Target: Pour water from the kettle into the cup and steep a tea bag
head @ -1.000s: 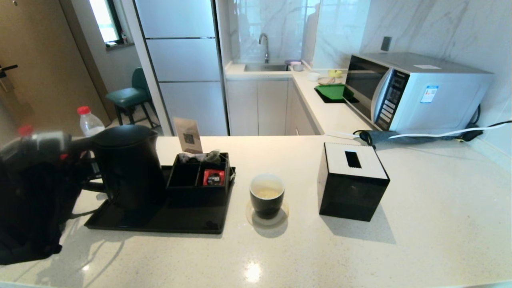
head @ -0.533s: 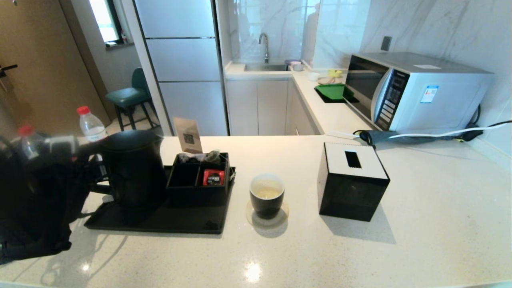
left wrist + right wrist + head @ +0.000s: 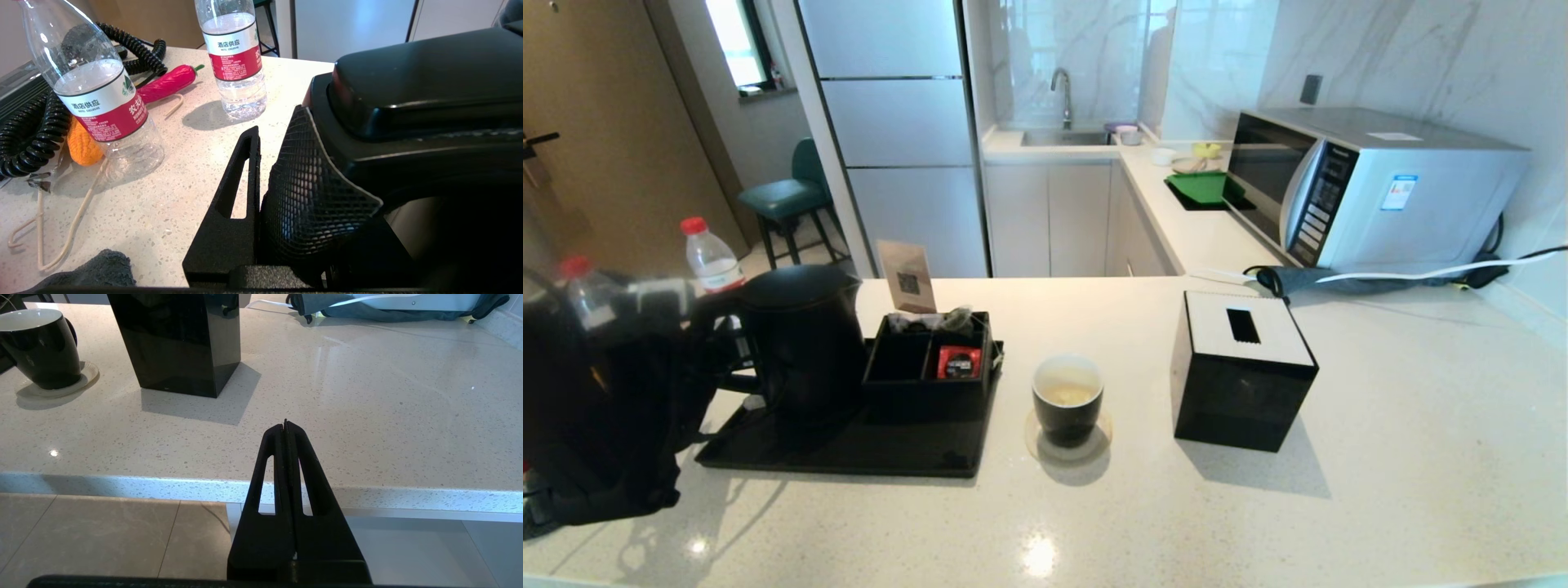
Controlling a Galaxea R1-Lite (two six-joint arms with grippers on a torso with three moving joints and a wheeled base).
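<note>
We see the pale speckled stone counter carrying a flat black tray. On this tray stands the tall matte black kettle; our left gripper is clamped on its loop handle. To the right, well apart, sits the small glossy black cup holding pale yellowish water. Our right gripper hangs before the counter edge, jaws together, holding nothing.
</note>
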